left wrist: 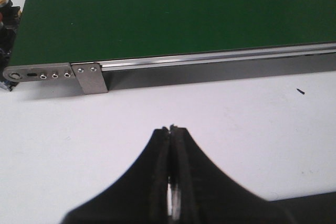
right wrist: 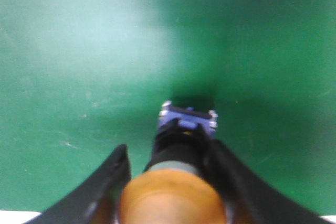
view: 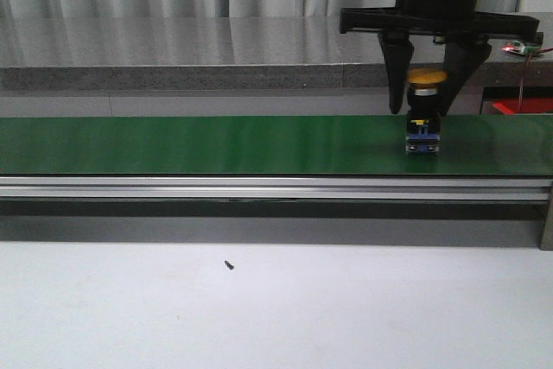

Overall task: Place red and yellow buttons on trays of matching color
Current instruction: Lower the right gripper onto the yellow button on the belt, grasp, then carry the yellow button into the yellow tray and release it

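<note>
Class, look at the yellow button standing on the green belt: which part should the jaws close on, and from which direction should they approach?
Probably from straight above. The yellow button stands upright on the green belt, its wide cap on top and blue base below. The jaws should close on the narrower black collar under the cap, one on each side, so the cap's overhang stops it slipping. The right gripper straddles it that way.

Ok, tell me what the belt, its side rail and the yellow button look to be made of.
Belt: looks like rubber or PVC, green with a soft sheen.
Side rail: brushed metal, probably aluminium, silvery with grooves.
Yellow button: glossy plastic cap on a black and blue body, apparently plastic too.
</note>
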`<state>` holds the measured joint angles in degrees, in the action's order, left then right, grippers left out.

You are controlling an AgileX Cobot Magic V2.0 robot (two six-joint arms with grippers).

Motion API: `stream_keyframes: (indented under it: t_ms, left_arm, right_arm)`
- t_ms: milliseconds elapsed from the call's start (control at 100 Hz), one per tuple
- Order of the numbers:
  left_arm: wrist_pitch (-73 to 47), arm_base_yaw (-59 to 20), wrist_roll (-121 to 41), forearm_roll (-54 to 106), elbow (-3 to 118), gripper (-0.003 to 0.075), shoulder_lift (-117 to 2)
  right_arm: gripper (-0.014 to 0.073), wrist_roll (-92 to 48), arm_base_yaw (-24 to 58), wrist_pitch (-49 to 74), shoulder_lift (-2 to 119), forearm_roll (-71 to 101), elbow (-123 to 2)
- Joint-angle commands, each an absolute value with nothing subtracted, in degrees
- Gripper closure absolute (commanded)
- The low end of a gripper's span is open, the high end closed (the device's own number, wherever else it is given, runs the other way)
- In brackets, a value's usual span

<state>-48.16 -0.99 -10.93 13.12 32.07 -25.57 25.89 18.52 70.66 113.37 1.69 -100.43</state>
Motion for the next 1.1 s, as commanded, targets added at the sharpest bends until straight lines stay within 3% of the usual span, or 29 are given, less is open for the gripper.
stream_keyframes:
  t_ms: [0, 510, 1090]
  left_arm:
    - [-44.28, -1.42, -11.14, 14.37, 33.52, 0.074, -25.83]
    - [-44.28, -1.42, -11.14, 14.37, 33.52, 0.074, -25.83]
    - [-44.28, -1.42, -11.14, 14.37, 33.52, 0.074, -25.83]
  right_arm:
    - [0.0342, 26.26, 18.45, 75.95, 110.64, 0.92, -101.61]
    - [0.0346, 19.87, 13.77, 76.39, 100.22, 0.0, -100.72]
    - [0.0346, 17.1, -7.66, 73.88, 87.7, -3.57, -82.52]
